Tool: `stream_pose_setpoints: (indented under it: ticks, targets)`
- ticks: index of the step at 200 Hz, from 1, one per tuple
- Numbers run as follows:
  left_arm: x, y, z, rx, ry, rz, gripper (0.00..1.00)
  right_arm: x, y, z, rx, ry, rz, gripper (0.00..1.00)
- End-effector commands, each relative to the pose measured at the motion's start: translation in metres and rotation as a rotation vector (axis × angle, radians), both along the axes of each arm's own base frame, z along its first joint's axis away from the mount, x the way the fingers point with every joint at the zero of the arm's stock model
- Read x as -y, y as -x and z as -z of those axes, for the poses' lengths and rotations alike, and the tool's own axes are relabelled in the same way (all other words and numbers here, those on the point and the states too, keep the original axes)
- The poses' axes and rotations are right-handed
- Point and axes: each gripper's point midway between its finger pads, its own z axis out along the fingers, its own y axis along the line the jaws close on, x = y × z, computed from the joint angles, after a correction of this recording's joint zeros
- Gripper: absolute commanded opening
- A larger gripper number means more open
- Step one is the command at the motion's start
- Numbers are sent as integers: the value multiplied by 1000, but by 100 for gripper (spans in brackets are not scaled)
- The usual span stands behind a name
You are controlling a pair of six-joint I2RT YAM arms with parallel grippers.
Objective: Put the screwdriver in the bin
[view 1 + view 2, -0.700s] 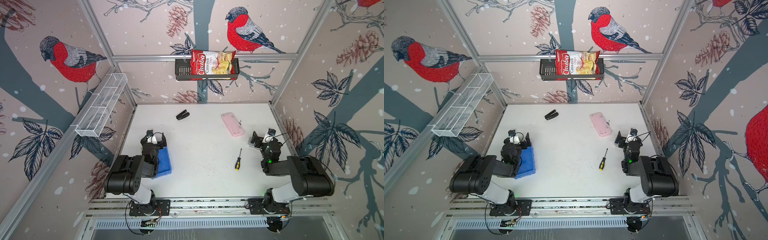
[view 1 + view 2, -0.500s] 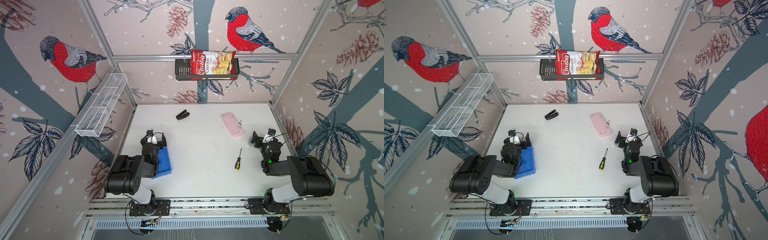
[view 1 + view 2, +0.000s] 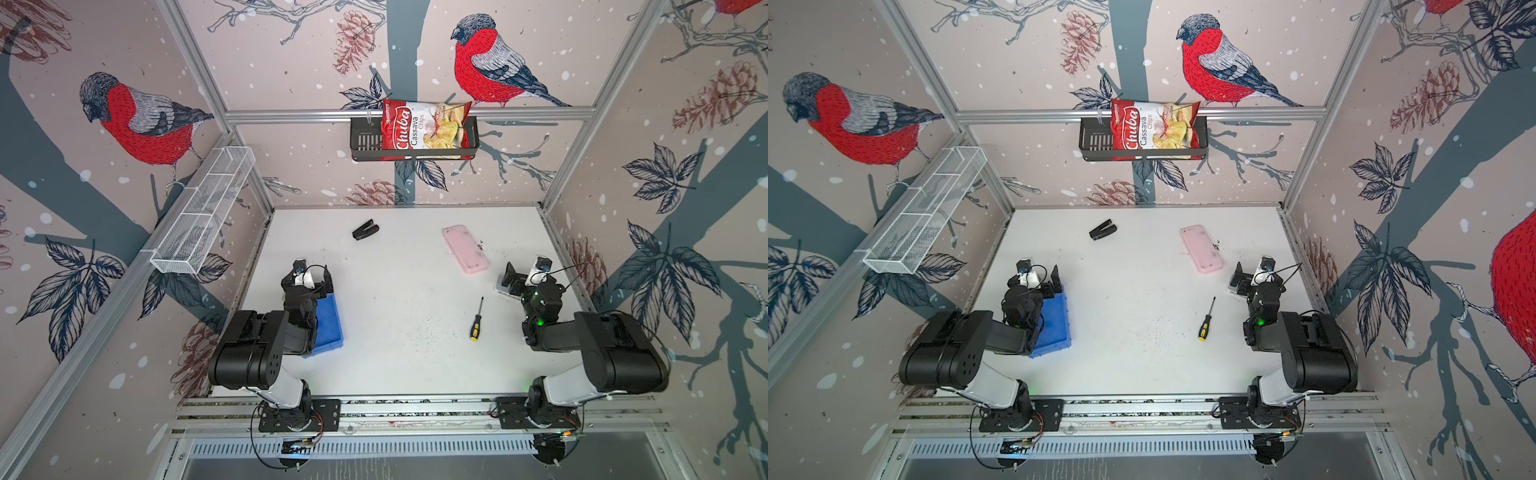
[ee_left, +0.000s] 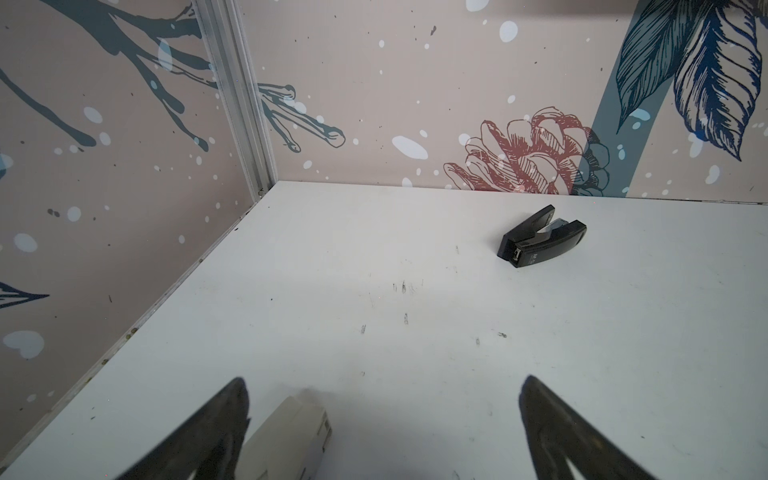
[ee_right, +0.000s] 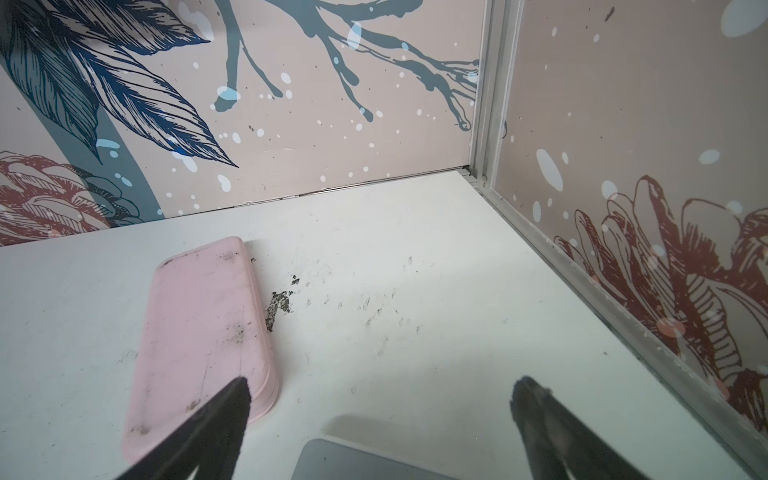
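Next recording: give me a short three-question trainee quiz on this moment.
1. Fill in: the left gripper and the right gripper both stand ___.
2. Which is nearer the screwdriver: A) left gripper, B) right gripper?
3. True or false: the screwdriver lies in the bin.
Key: 1 open; 2 B; 3 false, it lies on the table, apart from the bin.

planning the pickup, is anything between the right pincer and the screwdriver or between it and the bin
Nothing visible on the table does. Bare table lies between the right pincer and the screwdriver, and from there across to the bin. A flat grey thing lies under that pincer, and the left arm overhangs part of the bin.
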Motion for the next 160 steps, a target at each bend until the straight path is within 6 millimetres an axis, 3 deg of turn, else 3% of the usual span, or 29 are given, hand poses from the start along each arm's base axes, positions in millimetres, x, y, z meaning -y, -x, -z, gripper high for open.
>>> stream_pose_setpoints:
  ticks: [1, 41, 111, 132, 151, 160]
  targets:
    - [1, -2, -10, 37, -10, 6, 100, -2, -2, -4, 12, -13, -7, 99]
    - [-2, -1, -13, 45, -6, -14, 100, -3, 0, -6, 22, -9, -15, 98]
    - [14, -6, -64, 60, -37, 58, 100, -31, -14, -35, -71, 49, -100, 100]
    - [41, -8, -84, 63, -78, 146, 100, -33, -19, -45, -142, -38, -57, 100]
    - [77, -7, -100, 67, -90, 294, 100, -41, -17, -39, -251, -87, -49, 100]
    - [95, -5, -105, 62, -85, 376, 100, -47, -11, -48, -252, -96, -50, 100]
